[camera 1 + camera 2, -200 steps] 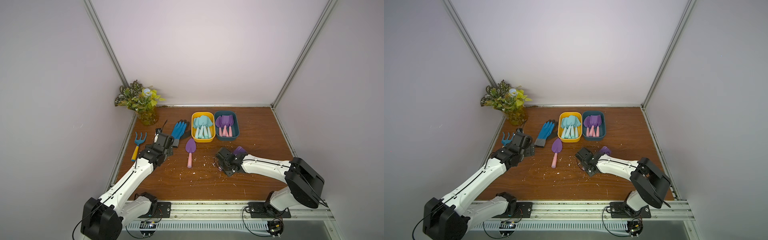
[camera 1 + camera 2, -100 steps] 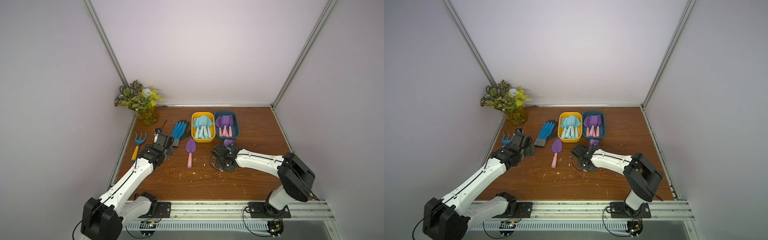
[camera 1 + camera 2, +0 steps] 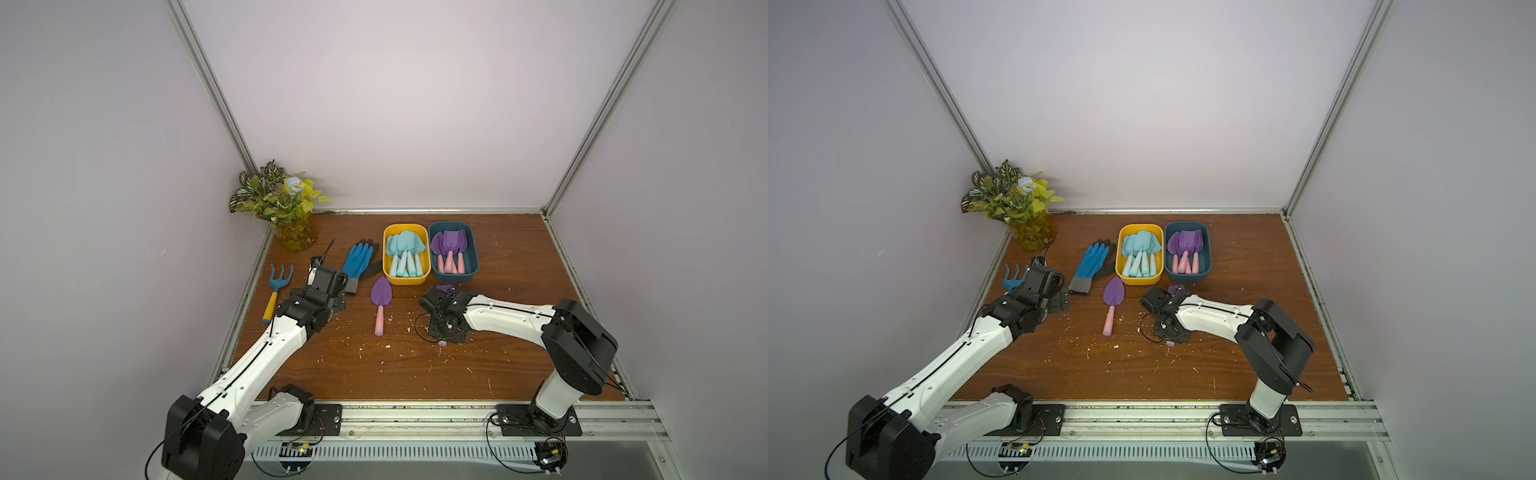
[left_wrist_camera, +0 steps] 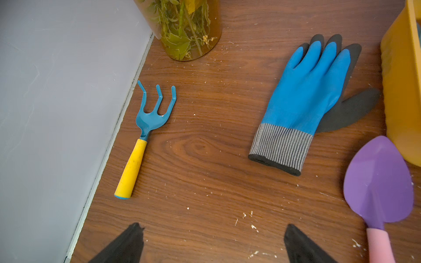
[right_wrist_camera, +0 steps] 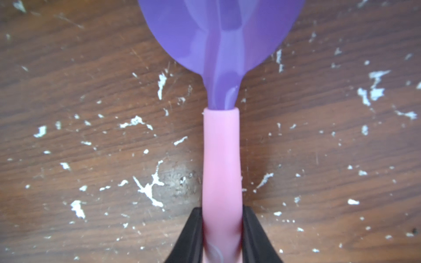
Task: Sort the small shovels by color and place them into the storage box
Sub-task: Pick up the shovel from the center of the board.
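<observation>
Two storage boxes stand side by side at the back. The yellow box holds several aqua-blue shovels, and the dark blue box holds purple shovels with pink handles. Another purple shovel lies loose on the table in front of the yellow box. My right gripper is shut on the pink handle of a purple shovel, low over the table; its blade tip shows just in front of the blue box. My left gripper is open over bare wood.
A blue rake with a yellow handle lies along the left wall. A blue and grey glove lies between the rake and the yellow box. A plant jar stands in the back left corner. White flecks litter the table.
The right arm has swung left with the purple shovel, so the blade now points at the blue box. The left arm has not moved.
</observation>
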